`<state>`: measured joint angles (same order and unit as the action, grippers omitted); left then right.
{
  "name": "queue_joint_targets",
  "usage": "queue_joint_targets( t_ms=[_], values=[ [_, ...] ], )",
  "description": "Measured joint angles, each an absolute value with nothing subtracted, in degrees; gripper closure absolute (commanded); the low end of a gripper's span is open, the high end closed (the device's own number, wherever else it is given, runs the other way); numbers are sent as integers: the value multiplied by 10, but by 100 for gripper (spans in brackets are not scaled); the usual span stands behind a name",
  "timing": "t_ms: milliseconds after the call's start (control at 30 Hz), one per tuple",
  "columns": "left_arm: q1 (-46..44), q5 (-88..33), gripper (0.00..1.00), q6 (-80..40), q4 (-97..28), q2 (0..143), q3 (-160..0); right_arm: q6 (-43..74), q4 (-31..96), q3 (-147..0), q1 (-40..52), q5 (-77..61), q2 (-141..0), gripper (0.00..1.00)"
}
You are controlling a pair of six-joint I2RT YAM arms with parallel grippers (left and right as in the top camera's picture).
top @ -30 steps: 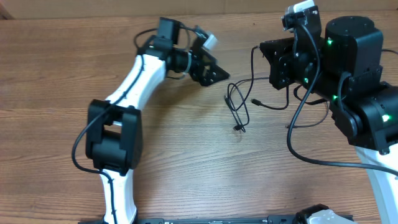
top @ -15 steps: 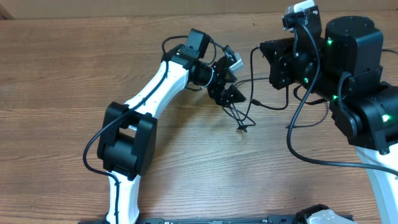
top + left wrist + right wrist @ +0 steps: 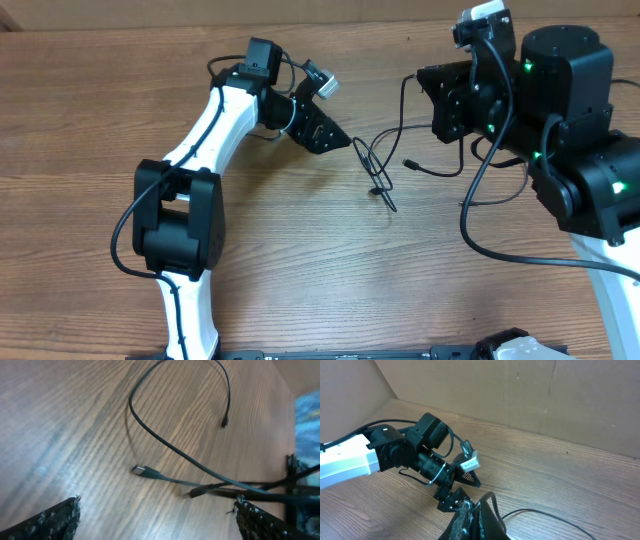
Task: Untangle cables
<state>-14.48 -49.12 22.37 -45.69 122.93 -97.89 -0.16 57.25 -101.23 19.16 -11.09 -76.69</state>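
My left tool hangs spread beside the cables, toward the table's far edge; my right tool pinches one strand. I'd take the loose plug end, pulling gently.

Overhead looks straight down on the counter. Left wrist hangs close over the cables (also seen overhead); right wrist faces the left arm across it.

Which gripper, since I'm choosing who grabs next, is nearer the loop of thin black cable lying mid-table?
Left. The left gripper is just beside the loop; the right gripper sits farther right.
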Motion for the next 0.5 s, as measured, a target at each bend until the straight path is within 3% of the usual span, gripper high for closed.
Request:
queue_joint_targets(
  t_ms=[500],
  values=[
    [-158, -490, 0, -322, -314, 1260, -981, 23, 577, -1012, 192, -112, -771, 96]
  ],
)
